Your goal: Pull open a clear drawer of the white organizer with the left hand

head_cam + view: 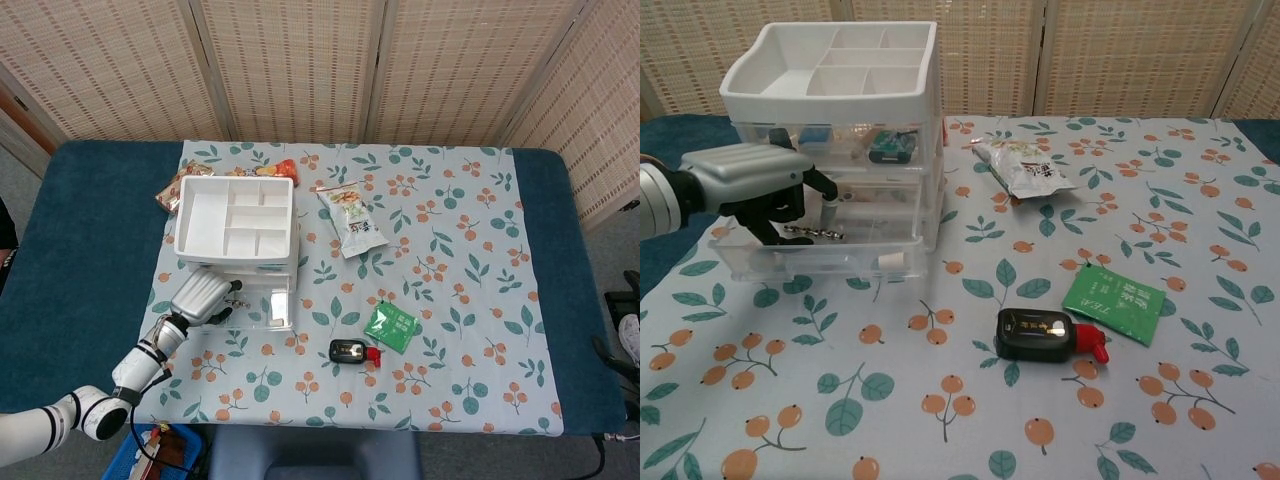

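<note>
The white organizer (235, 215) (830, 70) stands at the left of the flowered cloth, an open divided tray on top and clear drawers below. Its bottom clear drawer (262, 305) (840, 262) sticks out toward me, with a drill bit and small parts inside. My left hand (203, 298) (750, 175) is at the left end of that drawer's front. Its dark fingers (770, 215) curl down into the open drawer behind the front wall. The right hand shows in neither view.
A snack bag (350, 218) (1023, 168) lies right of the organizer. A green packet (390, 326) (1115, 305) and a black bottle with a red cap (350, 351) (1040, 335) lie nearer the front. An orange wrapper (170, 190) sits behind the organizer's right corner.
</note>
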